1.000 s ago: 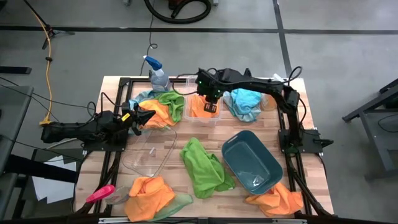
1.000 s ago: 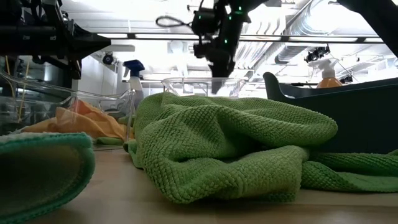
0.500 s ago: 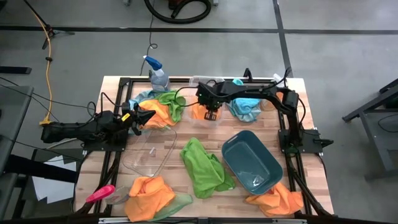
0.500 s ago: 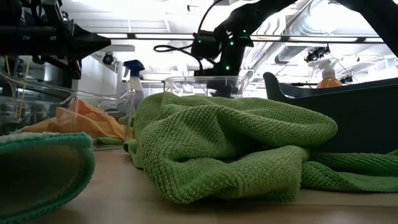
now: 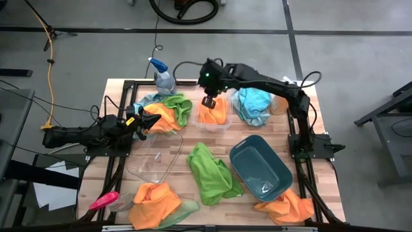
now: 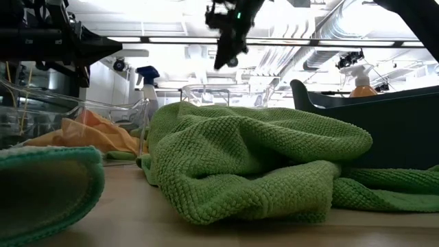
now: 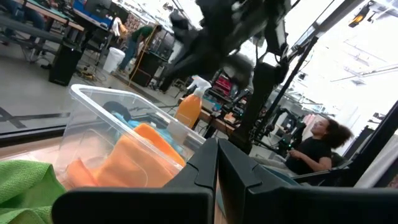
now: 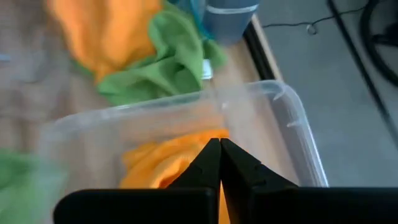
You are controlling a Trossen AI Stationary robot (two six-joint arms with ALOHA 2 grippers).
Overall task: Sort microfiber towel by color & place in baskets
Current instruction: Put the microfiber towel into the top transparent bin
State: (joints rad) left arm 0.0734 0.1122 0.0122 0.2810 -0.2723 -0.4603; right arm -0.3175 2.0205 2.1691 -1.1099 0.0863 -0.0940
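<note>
At the near edge of the desk (image 5: 116, 164), an orange towel (image 5: 154, 201) on the left and another orange towel (image 5: 286, 206) on the right lie close to the rim and could slip off. A big green towel (image 5: 212, 174) sits in the middle between the shallow clear dish (image 5: 154, 161) and the teal basin (image 5: 261, 166); both look empty. The left end effector (image 5: 154, 120) rests closed by a mixed pile (image 5: 166, 111) and might grab two colors at once. Far back, the right end effector (image 5: 209, 102) hangs closed and empty over the clear tub (image 5: 212, 115), where an orange cloth (image 8: 161, 165) lies. It may snag that cloth again. The blue towel (image 5: 252, 106) waits to the right.
</note>
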